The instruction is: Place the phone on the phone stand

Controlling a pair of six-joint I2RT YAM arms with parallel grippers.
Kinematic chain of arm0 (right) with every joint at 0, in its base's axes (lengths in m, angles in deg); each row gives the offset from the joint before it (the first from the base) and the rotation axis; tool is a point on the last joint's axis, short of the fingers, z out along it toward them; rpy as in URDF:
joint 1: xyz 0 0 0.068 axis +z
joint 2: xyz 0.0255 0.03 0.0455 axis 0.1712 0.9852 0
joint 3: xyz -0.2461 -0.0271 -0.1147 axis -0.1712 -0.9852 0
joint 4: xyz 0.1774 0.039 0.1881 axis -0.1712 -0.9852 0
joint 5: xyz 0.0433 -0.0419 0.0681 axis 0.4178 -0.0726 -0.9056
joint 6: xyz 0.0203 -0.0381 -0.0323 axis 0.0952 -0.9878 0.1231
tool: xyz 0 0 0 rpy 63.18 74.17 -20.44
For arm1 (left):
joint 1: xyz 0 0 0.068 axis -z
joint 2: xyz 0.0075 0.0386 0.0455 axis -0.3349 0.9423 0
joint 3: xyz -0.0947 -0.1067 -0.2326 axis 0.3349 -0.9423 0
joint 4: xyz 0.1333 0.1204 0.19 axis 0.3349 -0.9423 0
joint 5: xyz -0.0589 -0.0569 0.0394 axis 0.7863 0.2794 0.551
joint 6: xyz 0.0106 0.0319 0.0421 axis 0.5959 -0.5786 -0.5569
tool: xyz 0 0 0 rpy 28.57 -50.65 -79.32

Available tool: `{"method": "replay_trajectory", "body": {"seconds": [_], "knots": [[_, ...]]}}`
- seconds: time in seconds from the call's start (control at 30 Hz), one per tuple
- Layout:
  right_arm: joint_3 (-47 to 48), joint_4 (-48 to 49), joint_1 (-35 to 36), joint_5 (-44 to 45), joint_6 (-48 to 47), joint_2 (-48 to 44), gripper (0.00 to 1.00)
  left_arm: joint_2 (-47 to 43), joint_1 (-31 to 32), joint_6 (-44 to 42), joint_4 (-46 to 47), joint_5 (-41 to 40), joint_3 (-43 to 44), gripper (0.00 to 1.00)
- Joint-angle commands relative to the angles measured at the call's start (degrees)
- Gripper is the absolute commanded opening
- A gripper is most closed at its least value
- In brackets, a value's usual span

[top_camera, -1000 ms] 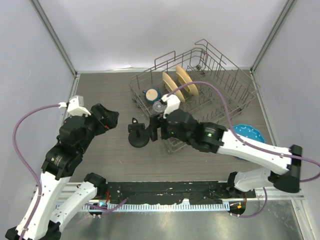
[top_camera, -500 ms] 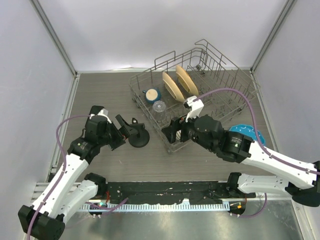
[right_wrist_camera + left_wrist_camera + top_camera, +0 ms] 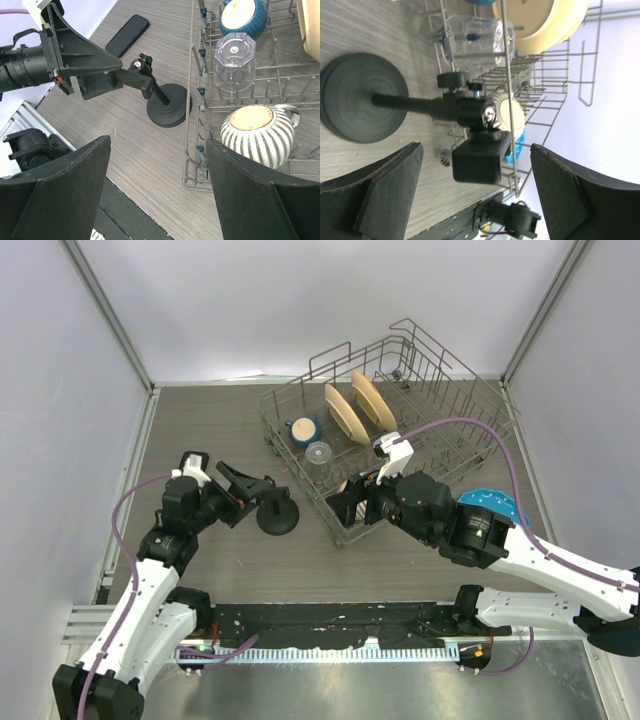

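Swings left fingers (image 3: 385,185) in close to holder of phone stand (image 3: 169,107), spread wide and empty, probably to brace it, parks right fingers (image 3: 55,190) likewise spread and empty by rack (image 3: 194,100) corner, leaves phone (image 3: 127,35) flat on bench (image 3: 150,165) behind, not yet picked.

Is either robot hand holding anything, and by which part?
Nothing is held. The left gripper has its fingers spread wide by the top of the stand, not closed on it; the right gripper is open and empty. The phone lies on the table.
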Motion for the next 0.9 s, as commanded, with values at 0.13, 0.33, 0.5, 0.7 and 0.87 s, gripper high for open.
{"method": "replay_trajectory", "body": {"seconds": [0.13, 0.33, 0.5, 0.7, 0.87], "knots": [[0.7, 1.7, 0.0, 1.0, -0.7, -0.2, 0.82, 4.7, -4.1, 6.8, 18.3, 11.1, -4.0, 0.91], [1.2, 1.7, 0.0, 1.0, -1.0, 0.9, 0.82, 7.1, -4.1, 9.1, 23.8, 14.7, -5.3, 0.88], [1.8, 1.8, 0.0, 0.6, -1.2, 1.9, 0.82, 7.5, -4.1, 9.8, 24.0, 16.4, -6.0, 0.81], [1.6, 2.2, 0.0, 0.7, -1.3, 2.1, 0.82, 10.5, -4.0, 10.0, 26.1, 19.7, -6.1, 0.65], [1.4, 2.2, 0.0, 0.6, -1.2, 1.8, 0.82, 11.5, -4.2, 10.4, 28.1, 20.1, -7.5, 0.45]]}}
